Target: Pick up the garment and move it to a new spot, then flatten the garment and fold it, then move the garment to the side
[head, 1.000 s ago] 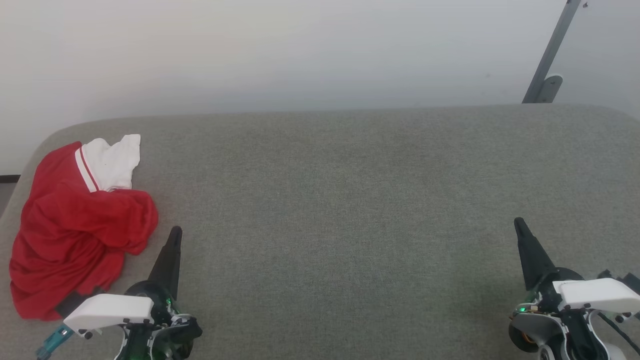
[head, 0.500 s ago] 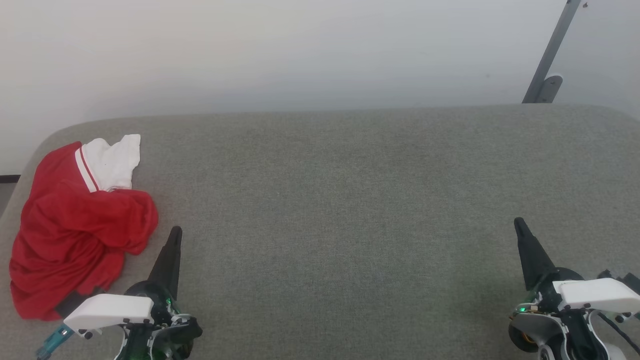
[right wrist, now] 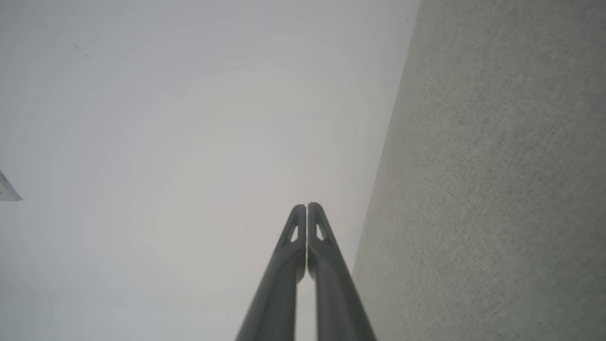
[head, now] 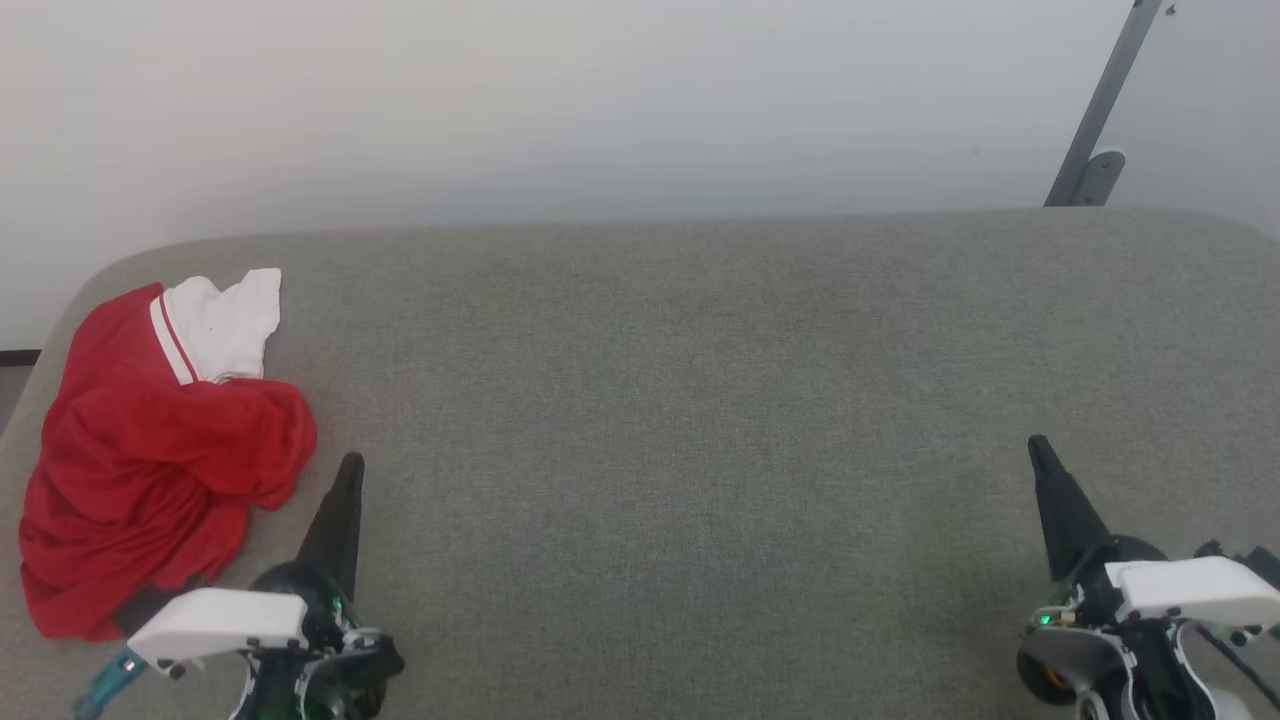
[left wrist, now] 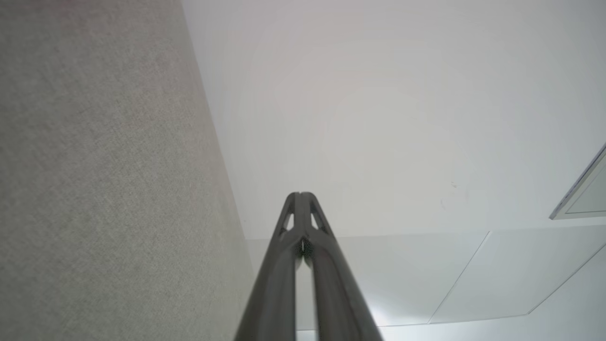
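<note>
Crumpled red shirt with white sleeve (head: 150,450) lies at left end of grey fabric-covered desk (head: 700,400). My left fingers (head: 349,470): pressed together, empty, near it. My right fingers (head: 1042,455): likewise, well apart.

A grey woven surface (head: 700,400) with rounded far corners is stretching from left to right. A plain white wall (head: 500,100) is rising behind its far edge, evenly lit. At the far right, a grey metal strut (head: 1108,90) is leaning along the wall, ending in a rounded bracket (head: 1095,175). A dark strip (head: 18,356) is showing at the far left.
</note>
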You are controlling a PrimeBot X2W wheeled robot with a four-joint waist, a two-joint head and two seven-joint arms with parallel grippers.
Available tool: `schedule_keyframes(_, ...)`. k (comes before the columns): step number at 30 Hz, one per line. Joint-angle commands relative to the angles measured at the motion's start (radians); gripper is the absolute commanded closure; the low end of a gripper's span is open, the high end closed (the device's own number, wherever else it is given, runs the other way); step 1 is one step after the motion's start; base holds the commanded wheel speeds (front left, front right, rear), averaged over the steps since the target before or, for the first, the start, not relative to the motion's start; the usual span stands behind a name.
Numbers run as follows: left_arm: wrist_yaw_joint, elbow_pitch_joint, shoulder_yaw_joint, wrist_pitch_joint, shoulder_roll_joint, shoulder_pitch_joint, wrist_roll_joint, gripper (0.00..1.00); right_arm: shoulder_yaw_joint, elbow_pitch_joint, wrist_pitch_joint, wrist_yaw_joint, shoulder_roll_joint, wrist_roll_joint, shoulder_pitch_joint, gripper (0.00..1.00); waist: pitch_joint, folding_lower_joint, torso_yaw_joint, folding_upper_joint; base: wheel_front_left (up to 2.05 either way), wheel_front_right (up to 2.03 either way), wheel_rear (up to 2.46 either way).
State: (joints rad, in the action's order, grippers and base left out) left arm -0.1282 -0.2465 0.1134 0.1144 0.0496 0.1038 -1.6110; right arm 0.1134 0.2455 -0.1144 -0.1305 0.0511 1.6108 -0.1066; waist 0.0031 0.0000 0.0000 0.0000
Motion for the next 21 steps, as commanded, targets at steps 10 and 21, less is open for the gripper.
schedule_keyframes(10,0.003,-0.020,-0.014,-0.014,-0.002,-0.028,-0.005,0.00,-0.016,0.025,0.020,0.000,-0.002,-0.006,0.030,0.00,-0.003,0.0000,-0.001,0.0000,0.00,0.00,0.00)
schedule_keyframes(21,0.028,0.016,-0.046,-0.066,0.016,-0.031,0.034,0.00,-0.045,0.017,0.073,0.000,0.015,-0.077,0.026,0.00,-0.012,0.0000,-0.003,0.0000,0.00,0.00,0.00)
